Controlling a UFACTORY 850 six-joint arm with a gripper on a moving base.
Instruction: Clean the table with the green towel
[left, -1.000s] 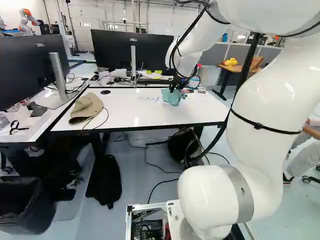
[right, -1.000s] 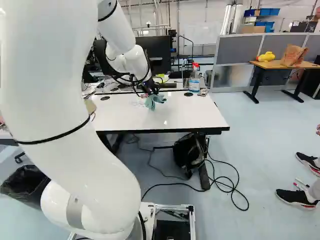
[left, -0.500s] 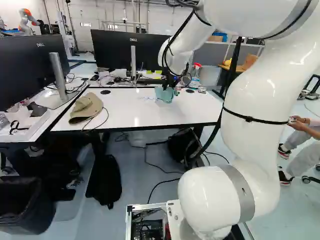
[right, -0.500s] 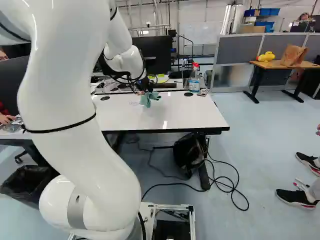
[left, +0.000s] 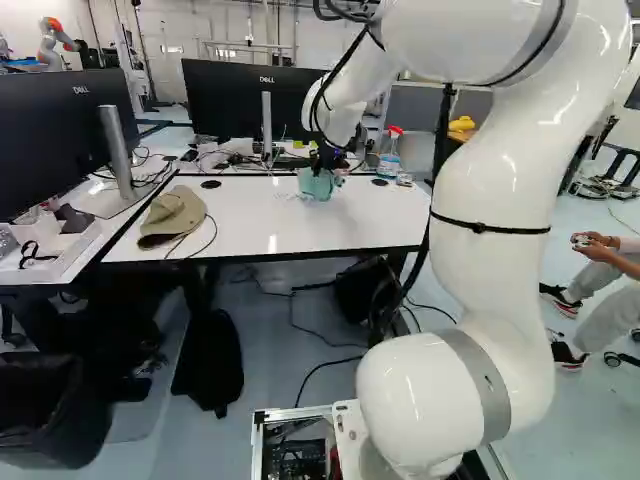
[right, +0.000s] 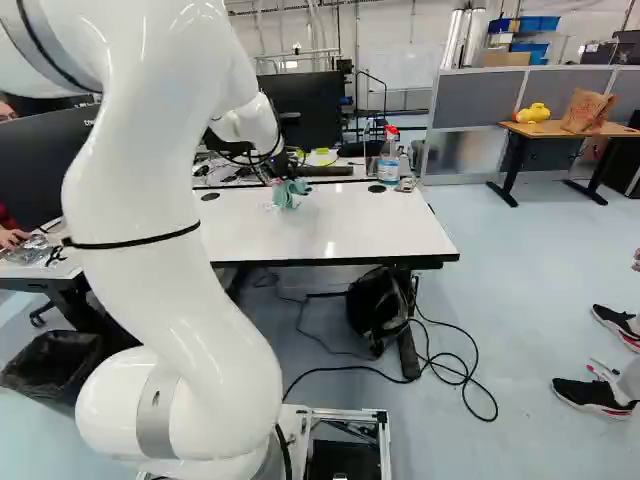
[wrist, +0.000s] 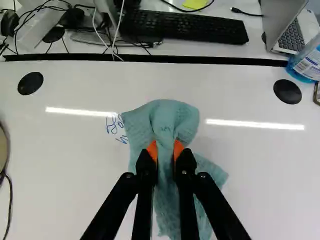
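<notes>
Green towel (left: 318, 184) in hand, we see it in the left base view near the far edge of the table (left: 290, 228), between the cap (left: 173, 214) and the spray bottle (left: 389, 155). In the right base view we find it bunched below the wrist; contact with the tabletop is hard to confirm. In the wrist view, our jaws pinch the cloth, and blue writing (wrist: 116, 126) shows beside it. We judge the wipe unfinished: those strokes need clearing, plus any the towel hides.
</notes>
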